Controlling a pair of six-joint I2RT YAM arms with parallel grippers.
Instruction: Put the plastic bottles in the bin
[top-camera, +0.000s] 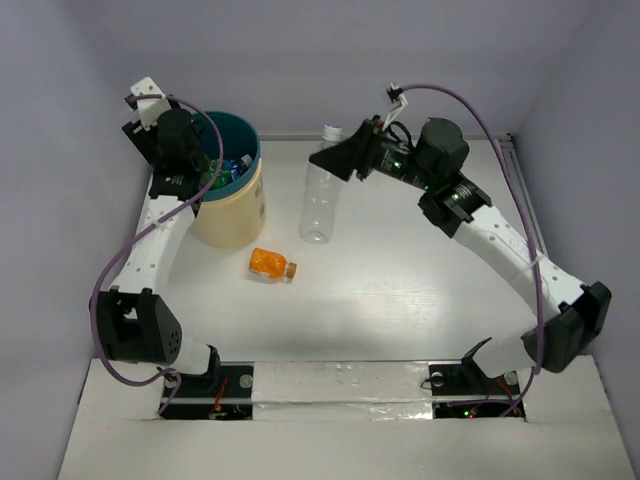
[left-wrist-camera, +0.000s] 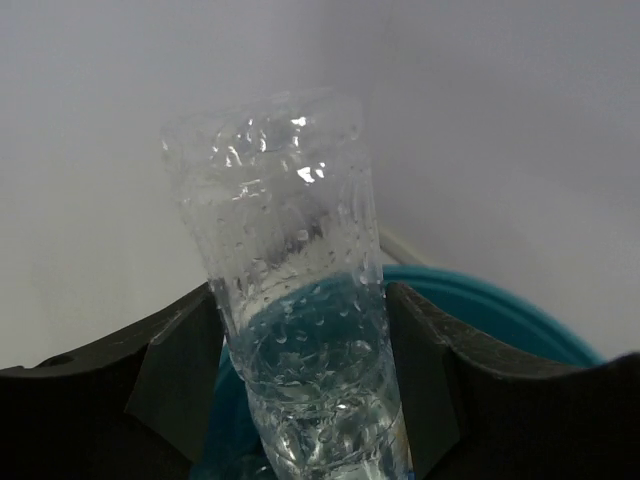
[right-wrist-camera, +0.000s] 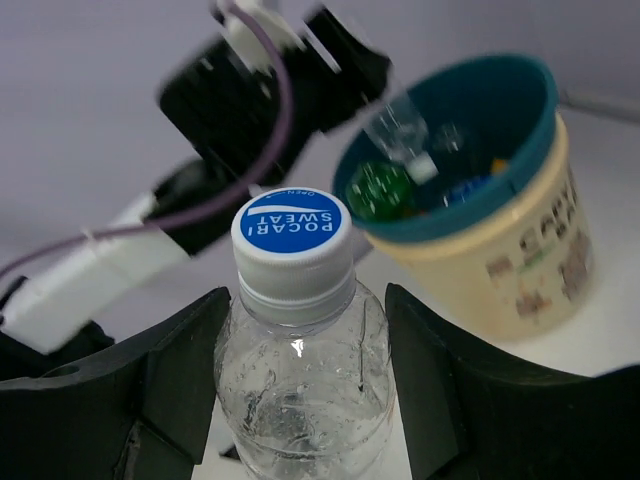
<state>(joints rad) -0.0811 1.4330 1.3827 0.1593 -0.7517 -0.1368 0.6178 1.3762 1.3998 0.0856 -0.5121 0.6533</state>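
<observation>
A clear bottle is clenched in the left gripper above the bin, upper left of the overhead view; if released off-centre (only part of the teal rim is seen beneath), it could be bounced out. A capped bottle is grasped by the right gripper at upper centre; a collision could be caused if both arms are brought over the bin together.

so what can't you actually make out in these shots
Top view: left gripper hides much of the bin; bottles inside uncountable.
Left wrist view: held clear bottle cut off by the bottom edge.
Right wrist view: capped bottle cut off below; right gripper grip unclear.
</observation>
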